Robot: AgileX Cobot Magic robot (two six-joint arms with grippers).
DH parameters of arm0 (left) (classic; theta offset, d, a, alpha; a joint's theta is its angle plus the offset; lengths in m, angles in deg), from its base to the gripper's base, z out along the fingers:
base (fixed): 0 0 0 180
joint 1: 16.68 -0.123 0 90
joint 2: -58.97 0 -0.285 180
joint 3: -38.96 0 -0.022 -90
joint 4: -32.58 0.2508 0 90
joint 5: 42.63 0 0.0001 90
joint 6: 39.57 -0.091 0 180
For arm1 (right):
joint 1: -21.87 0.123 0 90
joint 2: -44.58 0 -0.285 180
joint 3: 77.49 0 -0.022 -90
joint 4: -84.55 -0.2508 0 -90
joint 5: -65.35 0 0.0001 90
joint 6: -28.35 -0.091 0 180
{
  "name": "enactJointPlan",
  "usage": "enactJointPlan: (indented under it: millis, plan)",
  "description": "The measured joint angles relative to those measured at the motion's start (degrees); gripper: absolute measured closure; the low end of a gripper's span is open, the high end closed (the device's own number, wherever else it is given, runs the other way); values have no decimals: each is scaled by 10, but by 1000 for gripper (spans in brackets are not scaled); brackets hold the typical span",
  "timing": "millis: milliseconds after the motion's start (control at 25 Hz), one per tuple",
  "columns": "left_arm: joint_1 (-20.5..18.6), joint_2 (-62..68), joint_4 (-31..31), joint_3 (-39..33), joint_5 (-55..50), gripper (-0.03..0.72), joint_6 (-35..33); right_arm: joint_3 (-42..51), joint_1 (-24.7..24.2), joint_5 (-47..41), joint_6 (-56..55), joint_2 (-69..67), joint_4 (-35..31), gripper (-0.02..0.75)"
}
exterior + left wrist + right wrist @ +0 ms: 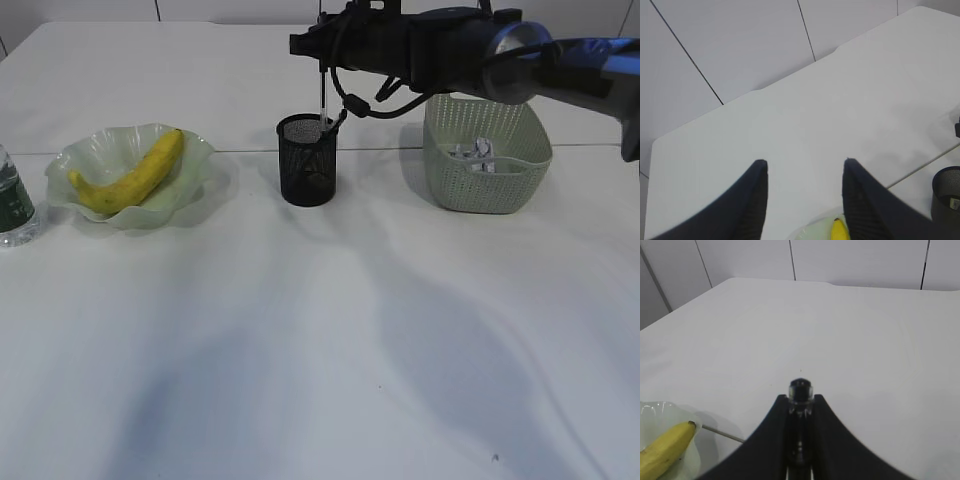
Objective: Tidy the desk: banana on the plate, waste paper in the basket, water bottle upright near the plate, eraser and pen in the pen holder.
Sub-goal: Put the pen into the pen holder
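Observation:
My right gripper [321,48] reaches in from the right and is shut on a pen [322,95], which hangs upright with its lower end at the mouth of the black mesh pen holder [307,165]. In the right wrist view the pen's dark top [800,389] pokes out between the closed jaws of the right gripper [800,400]. The banana [135,175] lies on the pale green plate [75,160]. At the far left edge the water bottle [12,205] stands upright. Waste paper [474,153] lies in the basket [487,185]. My left gripper [806,162] hangs open and empty high up on the plate's near side. A small pale block [955,203], maybe the eraser, shows inside the holder.
The basket stands right of the pen holder, under my right arm. The white desk [320,350] stretches wide toward the front. A seam line [240,152] runs across the desk behind the plate and holder.

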Motion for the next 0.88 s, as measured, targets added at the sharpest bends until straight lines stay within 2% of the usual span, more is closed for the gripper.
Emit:
enactJointPlan:
  millis: [360, 880]
  plan:
    - [0, 0, 0, 0, 0, 350, 0, -1, 0, 0, 37, -1, -24, 654]
    - [0, 0, 0, 0, 0, 365, 0, -5, 0, -10, 133, -32, -140, 654]
